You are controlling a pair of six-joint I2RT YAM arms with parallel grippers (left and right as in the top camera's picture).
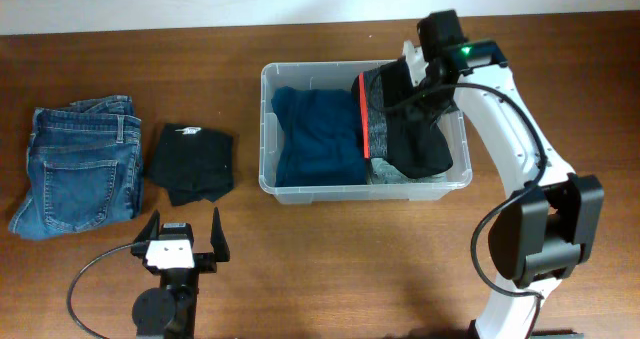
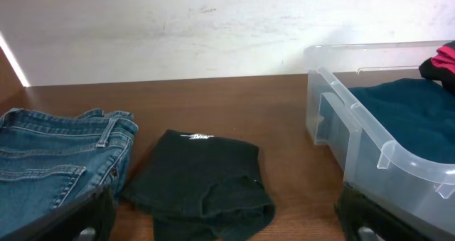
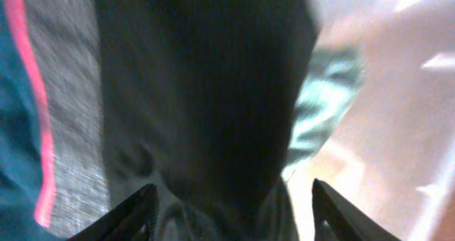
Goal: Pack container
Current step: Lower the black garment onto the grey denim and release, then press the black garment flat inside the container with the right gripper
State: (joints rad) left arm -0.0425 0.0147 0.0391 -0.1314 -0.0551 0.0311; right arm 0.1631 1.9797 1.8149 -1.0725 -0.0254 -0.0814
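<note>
Above the brown wooden table (image 1: 330,259), in the overhead view, a clear rectangular plastic container (image 1: 320,67) is seen right of centre. A folded teal garment (image 1: 315,134) is laid in its left half and a black-and-grey garment with a red stripe (image 1: 410,129) is draped across its right half. The right gripper (image 1: 415,79) is poised over the far right corner. The left gripper (image 1: 185,231) is held near the front edge, jaws spread wide and empty. Folded blue jeans (image 1: 80,169) and a folded black garment (image 1: 192,162) lie outside, to the left.

From the left wrist, the container's smooth wall and thick rim are shown.

From the right wrist, both fingers (image 3: 135,212) are seen well apart over dark cloth, with nothing pinched.

The container is judged light, fairly stiff and slippery-walled, so the rim is best gripped.
</note>
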